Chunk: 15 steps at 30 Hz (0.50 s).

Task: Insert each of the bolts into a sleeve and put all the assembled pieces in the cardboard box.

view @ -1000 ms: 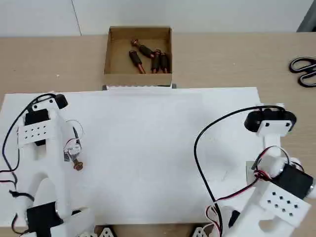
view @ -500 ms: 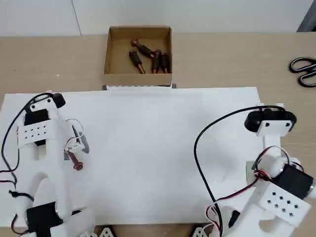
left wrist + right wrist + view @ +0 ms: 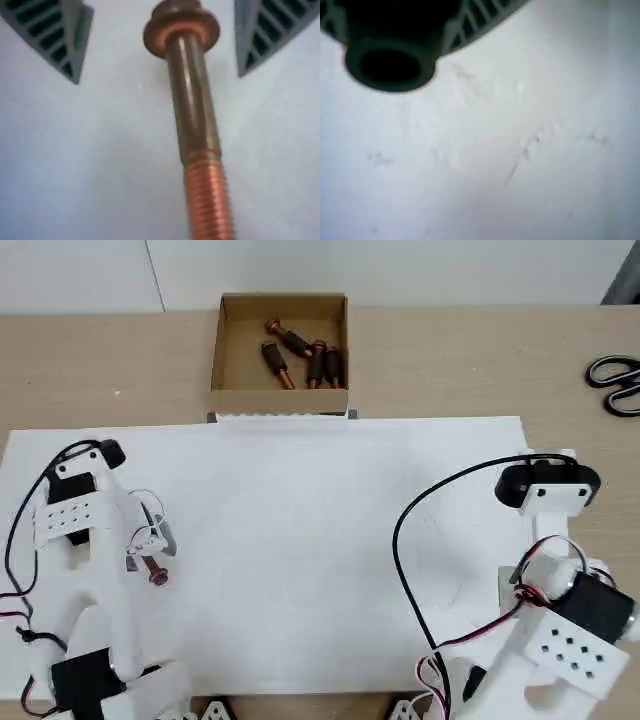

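Some finished pieces (image 3: 318, 362) lie in the box (image 3: 232, 365), far in the middle. One bolt (image 3: 192, 110) is left, lying between the left gripper's (image 3: 157, 72) open jaws. The right gripper (image 3: 415, 25) looks closed on a sleeve (image 3: 390, 67).

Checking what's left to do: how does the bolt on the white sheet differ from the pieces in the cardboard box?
The bolt is bare; the pieces each wear a dark sleeve. The bolt lies alone on the white sheet; the pieces lie clustered inside the cardboard box. Both show copper-coloured metal and lie flat.
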Motion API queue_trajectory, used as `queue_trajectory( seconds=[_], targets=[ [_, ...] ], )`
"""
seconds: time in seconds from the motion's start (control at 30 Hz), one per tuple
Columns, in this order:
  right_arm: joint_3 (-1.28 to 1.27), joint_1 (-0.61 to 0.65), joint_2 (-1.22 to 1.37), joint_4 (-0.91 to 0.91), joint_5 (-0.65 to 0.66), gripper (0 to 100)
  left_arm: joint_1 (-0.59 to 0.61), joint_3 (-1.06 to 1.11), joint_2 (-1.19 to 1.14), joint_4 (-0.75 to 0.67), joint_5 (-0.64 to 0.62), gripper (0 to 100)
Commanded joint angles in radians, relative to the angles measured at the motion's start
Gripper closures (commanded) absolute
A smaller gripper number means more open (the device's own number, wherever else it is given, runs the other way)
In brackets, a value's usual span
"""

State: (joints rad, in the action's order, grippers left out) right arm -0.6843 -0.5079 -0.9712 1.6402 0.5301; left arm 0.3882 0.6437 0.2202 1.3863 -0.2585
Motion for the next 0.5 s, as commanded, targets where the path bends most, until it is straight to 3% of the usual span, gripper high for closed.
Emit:
queue_trajectory(
  seconds=[0.0, 0.2, 0.47],
  targets=[
    [0.008, -0.008, -0.015, -0.005, 0.0, 99.1, 0.018, -0.002, 0.005, -0.026, 0.002, 80],
    [0.008, -0.008, -0.015, -0.005, 0.0, 99.1, 0.017, 0.065, 0.005, -0.098, 0.003, 81],
    [0.008, -0.008, -0.015, 0.008, 0.0, 99.1, 0.021, 0.189, 0.005, -0.267, 0.006, 99]
  ],
)
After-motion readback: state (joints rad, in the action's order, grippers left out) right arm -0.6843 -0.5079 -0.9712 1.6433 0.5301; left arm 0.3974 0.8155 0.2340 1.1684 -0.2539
